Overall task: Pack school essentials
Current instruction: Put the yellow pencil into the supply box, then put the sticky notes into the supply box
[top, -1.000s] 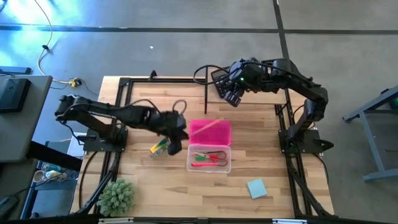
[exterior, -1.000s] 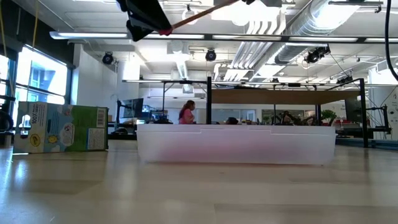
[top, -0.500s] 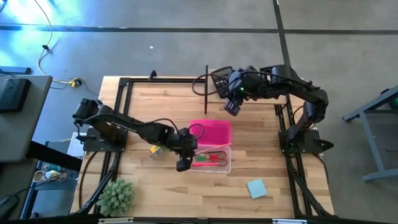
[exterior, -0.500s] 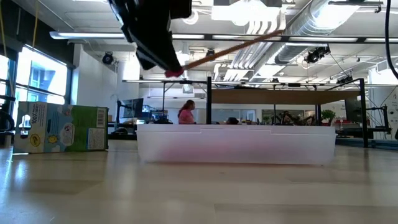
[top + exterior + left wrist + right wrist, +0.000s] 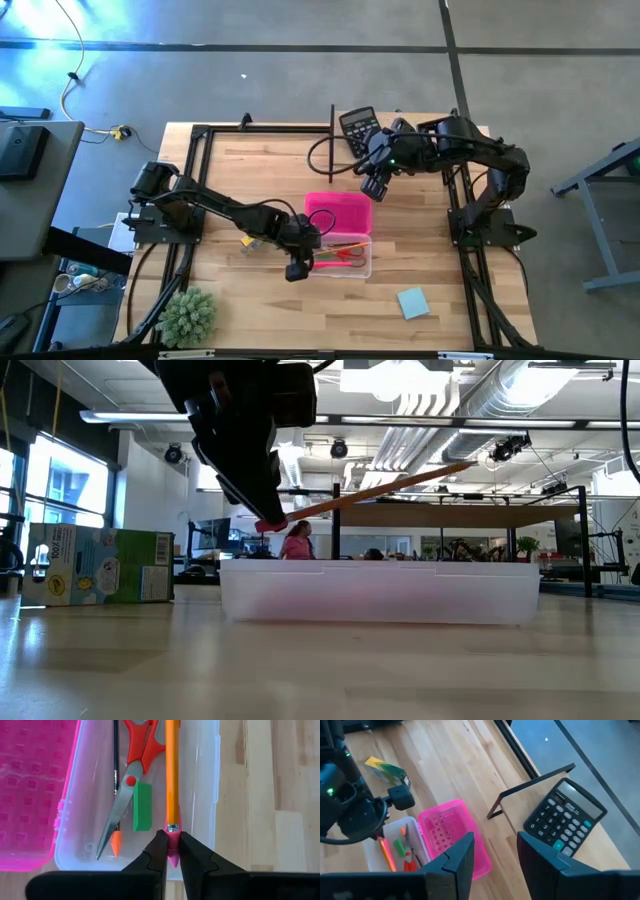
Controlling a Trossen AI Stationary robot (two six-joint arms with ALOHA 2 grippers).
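Red scissors (image 5: 134, 765), green eraser (image 5: 142, 806) beside held orange pencil (image 5: 172, 770)

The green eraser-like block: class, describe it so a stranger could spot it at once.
Find the clear plastic case with its pink lid open, mid-table. The small green block lies inside, between the red-handled scissors and the orange pencil held by the left claw. It alone is green and rectangular.
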